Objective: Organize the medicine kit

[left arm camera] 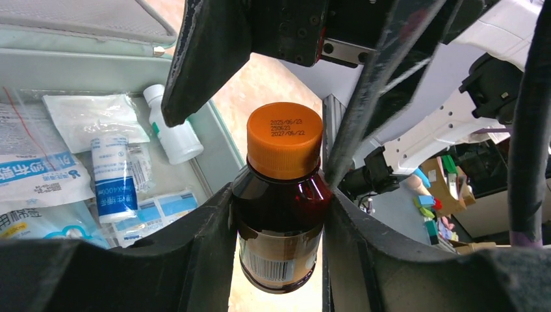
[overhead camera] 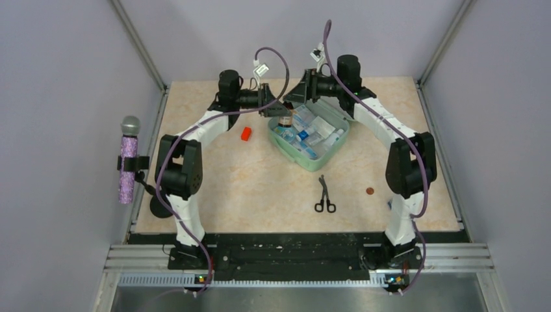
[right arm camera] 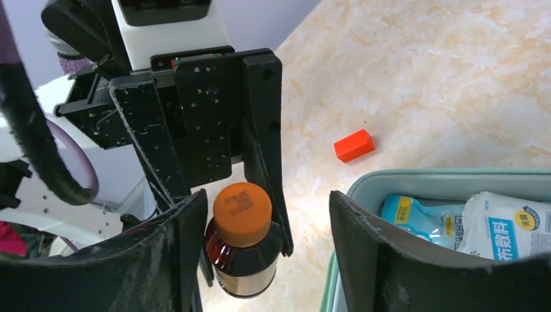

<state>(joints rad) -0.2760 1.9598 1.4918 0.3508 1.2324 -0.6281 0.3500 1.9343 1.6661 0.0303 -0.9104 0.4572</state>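
Note:
The medicine kit is a pale mint-green box standing open at the table's far middle, filled with white and blue packets. In the left wrist view it holds a small white bottle and a blue-banded roll. My left gripper is shut on a brown glass bottle with an orange cap, held above the table just outside the kit's front-left rim. My right gripper faces it, open. The bottle sits close to its left finger, with a wide gap to the other.
A small red block lies on the table left of the kit. Black scissors and a small brown disc lie nearer the front. A microphone is clamped at the left wall.

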